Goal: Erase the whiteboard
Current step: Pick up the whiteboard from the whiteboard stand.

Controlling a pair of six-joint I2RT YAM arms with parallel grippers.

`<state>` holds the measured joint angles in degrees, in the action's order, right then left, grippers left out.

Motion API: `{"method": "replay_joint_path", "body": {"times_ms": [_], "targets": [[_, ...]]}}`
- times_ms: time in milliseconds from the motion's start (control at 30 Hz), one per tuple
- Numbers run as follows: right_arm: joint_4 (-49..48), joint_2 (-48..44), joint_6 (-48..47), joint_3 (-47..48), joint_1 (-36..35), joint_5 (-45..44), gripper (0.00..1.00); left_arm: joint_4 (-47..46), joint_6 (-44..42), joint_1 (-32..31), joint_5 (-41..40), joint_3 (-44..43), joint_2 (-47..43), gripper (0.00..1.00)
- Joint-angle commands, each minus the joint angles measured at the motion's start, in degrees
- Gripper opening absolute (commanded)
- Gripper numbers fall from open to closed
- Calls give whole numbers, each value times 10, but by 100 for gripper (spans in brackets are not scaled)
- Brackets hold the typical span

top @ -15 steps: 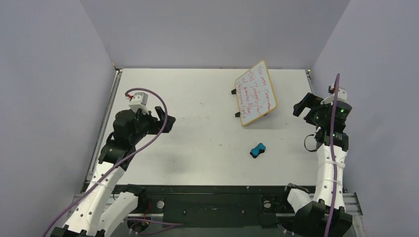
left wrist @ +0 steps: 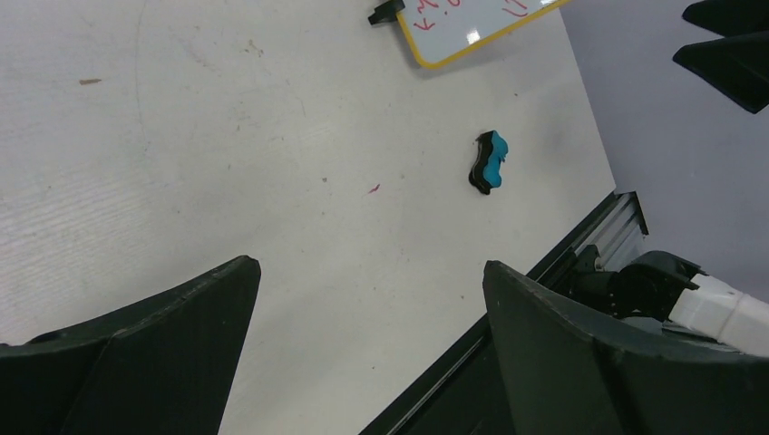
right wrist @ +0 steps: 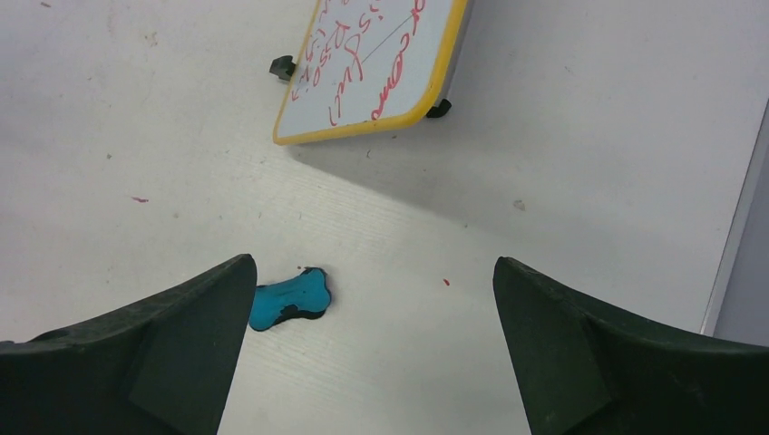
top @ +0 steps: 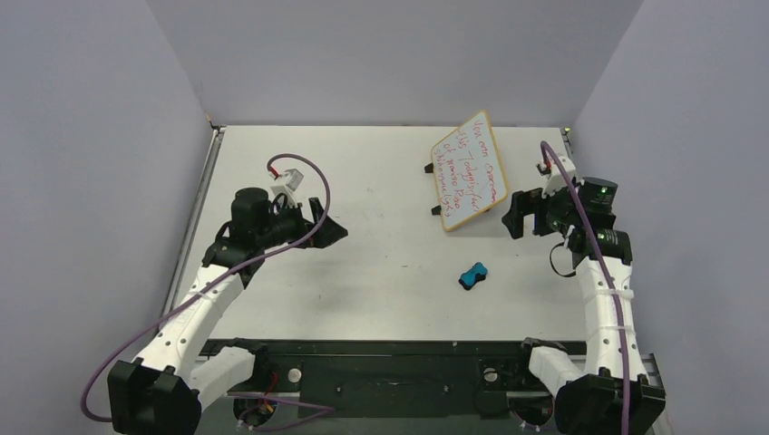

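The whiteboard (top: 469, 170) stands tilted at the back right of the table, light-wood framed, with red handwriting and black feet. It also shows in the right wrist view (right wrist: 372, 68) and partly in the left wrist view (left wrist: 472, 25). A blue-and-black eraser (top: 472, 274) lies on the table in front of it, also in the left wrist view (left wrist: 488, 162) and the right wrist view (right wrist: 288, 298). My left gripper (top: 325, 222) is open and empty over the table's left middle. My right gripper (top: 519, 213) is open and empty just right of the board.
The white table (top: 363, 263) is walled by grey panels on three sides. A black rail (top: 390, 362) runs along the near edge between the arm bases. Small red specks (right wrist: 139, 198) lie on the table surface.
Both arms have swung inward: the left gripper moved right toward the table's middle, the right gripper moved left and down toward the whiteboard. The board and eraser have not moved.
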<state>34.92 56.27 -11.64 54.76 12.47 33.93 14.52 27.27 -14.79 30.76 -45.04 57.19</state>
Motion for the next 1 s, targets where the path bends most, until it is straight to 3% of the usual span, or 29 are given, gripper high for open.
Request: {"method": "replay_joint_path", "body": {"times_ms": [0, 100, 433, 833, 967], "targets": [[28, 44, -50, 71, -16, -25, 100, 24, -46, 0, -16, -26, -7, 93], [1, 87, 10, 103, -16, -56, 99, 38, -72, -3, -78, 3, -36, 93], [-27, 269, 113, 237, -62, -48, 91, 33, -85, -8, -103, 23, -81, 93], [-27, 425, 185, 334, -69, -14, 57, 30, -89, -8, -105, 26, -78, 93], [-26, 453, 193, 346, -73, -8, 53, 29, -91, -7, -105, 26, -77, 92]]}}
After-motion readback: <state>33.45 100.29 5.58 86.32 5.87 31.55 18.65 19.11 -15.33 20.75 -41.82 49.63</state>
